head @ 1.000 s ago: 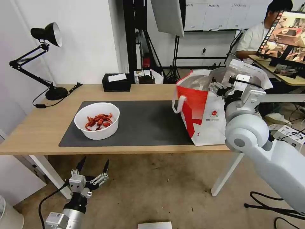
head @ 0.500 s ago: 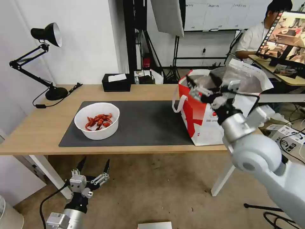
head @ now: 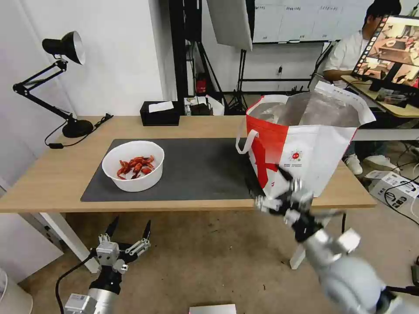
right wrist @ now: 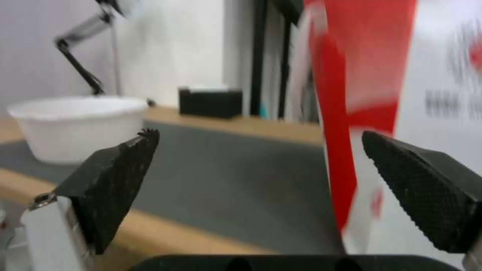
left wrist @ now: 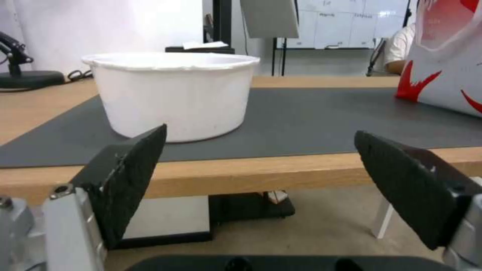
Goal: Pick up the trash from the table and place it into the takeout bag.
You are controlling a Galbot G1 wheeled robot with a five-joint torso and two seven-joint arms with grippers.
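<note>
A white round bowl (head: 133,171) of red crayfish shells (head: 136,165) stands on the left part of the dark grey mat (head: 200,170) on the light-wood table (head: 56,174). At the mat's right end stands the red-and-white takeout bag (head: 305,144), its foil-lined mouth open. My right gripper (head: 270,189) hangs open and empty at the table's front edge, low in front of the bag. From the right wrist I see the bag (right wrist: 401,94) close by and the bowl (right wrist: 75,126) farther off. My left gripper (head: 131,221) is open in front of the table edge, facing the bowl (left wrist: 173,94).
A black desk lamp (head: 65,78) stands at the table's back left and a black tissue box (head: 160,114) at the back edge. White table legs (head: 307,244) sit under the front corners. Cables and boxes (head: 393,185) lie on the floor at right.
My right arm has swung down from over the bag's mouth to the table's front edge in front of the bag. The left arm, bowl and bag have stayed put.
</note>
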